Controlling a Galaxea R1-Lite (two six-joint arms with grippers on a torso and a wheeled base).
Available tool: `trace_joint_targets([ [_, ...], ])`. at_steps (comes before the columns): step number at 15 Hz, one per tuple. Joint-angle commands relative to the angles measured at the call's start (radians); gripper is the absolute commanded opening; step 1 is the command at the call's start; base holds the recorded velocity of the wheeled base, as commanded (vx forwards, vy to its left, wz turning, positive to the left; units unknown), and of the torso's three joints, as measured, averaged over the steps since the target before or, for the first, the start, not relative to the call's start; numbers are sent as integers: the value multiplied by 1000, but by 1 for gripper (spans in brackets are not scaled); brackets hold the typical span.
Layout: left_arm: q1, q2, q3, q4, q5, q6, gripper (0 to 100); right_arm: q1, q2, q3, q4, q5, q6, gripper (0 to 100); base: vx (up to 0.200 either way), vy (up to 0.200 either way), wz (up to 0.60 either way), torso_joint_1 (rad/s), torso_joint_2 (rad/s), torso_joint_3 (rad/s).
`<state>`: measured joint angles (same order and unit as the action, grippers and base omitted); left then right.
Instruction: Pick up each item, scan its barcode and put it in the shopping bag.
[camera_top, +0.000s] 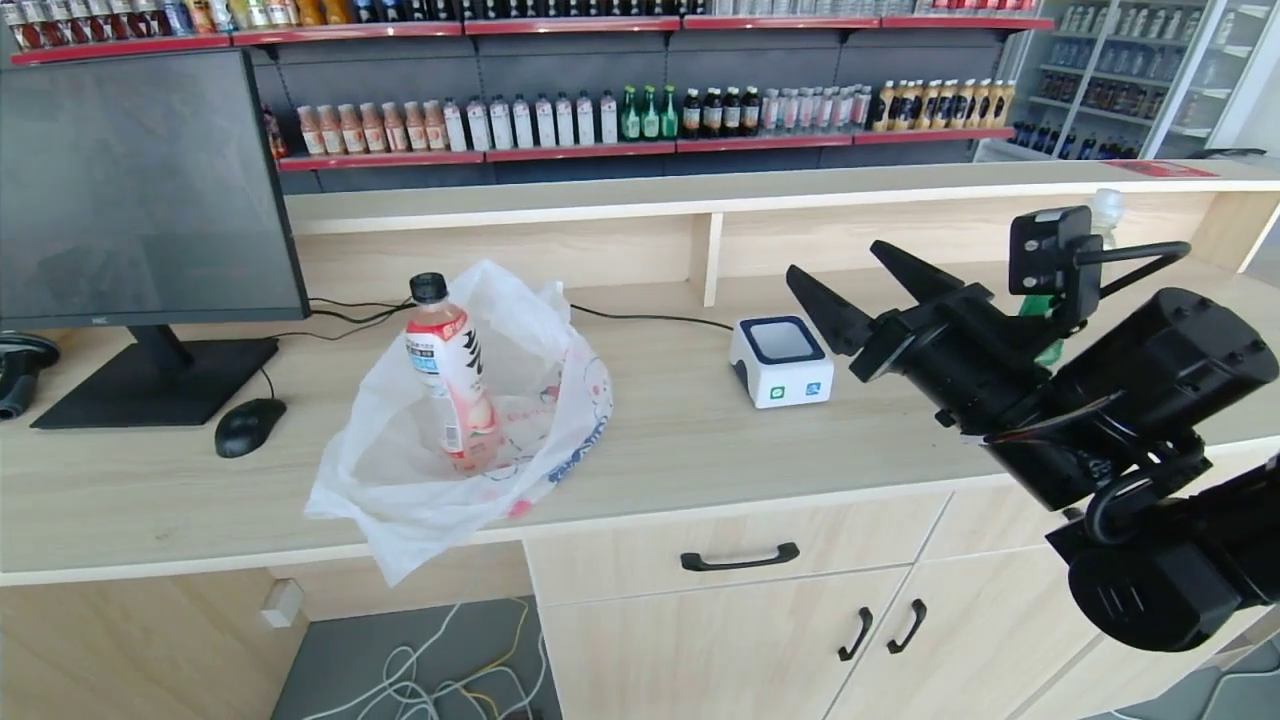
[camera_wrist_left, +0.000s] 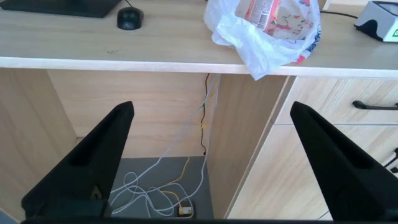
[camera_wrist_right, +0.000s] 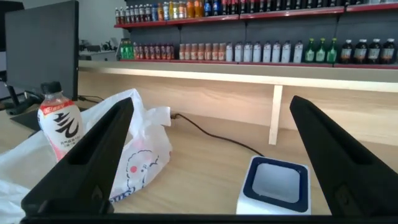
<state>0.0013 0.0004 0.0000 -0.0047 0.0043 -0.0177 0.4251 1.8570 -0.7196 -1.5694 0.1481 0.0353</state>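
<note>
A: What does the counter (camera_top: 680, 450) carry?
B: 1 shopping bag (camera_top: 400, 480), 1 pink-labelled bottle (camera_top: 450, 370) inside it, 1 barcode scanner (camera_top: 780, 362), 1 monitor (camera_top: 140, 190), 1 mouse (camera_top: 249, 426), plus 1 partly hidden bottle (camera_top: 1108, 212) at the far right.
A: And below it?
B: 3 black handles (camera_top: 739, 557): 1 on the drawer, 2 on the doors.
A: Green bottles (camera_top: 649, 113) on the shelf (camera_top: 480, 157)?
B: 3, side by side.

translucent white bag (camera_top: 400, 480), pink bottle (camera_top: 450, 375)
</note>
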Motion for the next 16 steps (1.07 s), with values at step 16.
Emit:
trace_joint_targets([
  [16, 0, 1, 0, 0, 0, -1, 100, 6, 18, 2, -1, 1, 0, 100, 0, -200, 0, 4, 2, 3],
])
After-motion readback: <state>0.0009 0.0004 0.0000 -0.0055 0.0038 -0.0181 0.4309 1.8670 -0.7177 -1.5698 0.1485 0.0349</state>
